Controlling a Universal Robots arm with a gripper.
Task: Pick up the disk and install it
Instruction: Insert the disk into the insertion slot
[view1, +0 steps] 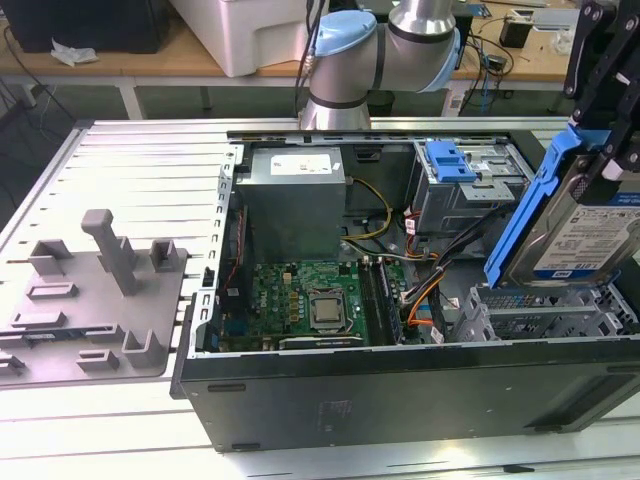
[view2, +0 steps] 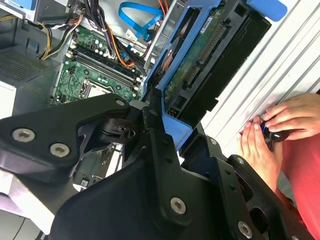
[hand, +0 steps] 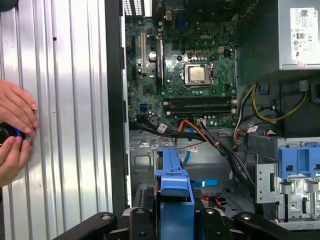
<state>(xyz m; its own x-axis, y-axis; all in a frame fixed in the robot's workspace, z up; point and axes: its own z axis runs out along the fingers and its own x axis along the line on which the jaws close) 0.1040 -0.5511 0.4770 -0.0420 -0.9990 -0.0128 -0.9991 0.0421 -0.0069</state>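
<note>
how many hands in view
2, both on the ribbed metal table beside the open computer case: one hand and the other hand close together around a small black object. More may be out of frame.

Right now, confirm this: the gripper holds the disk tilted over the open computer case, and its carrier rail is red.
Wrong on the colour: the exterior view shows the carrier rail is blue, not red. The gripper does hold the disk tilted over the open computer case.

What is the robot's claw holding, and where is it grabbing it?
Yes. The black gripper is shut on the flat silver disk, pinching the end of its blue plastic carrier rail, over the open black computer case.
</note>
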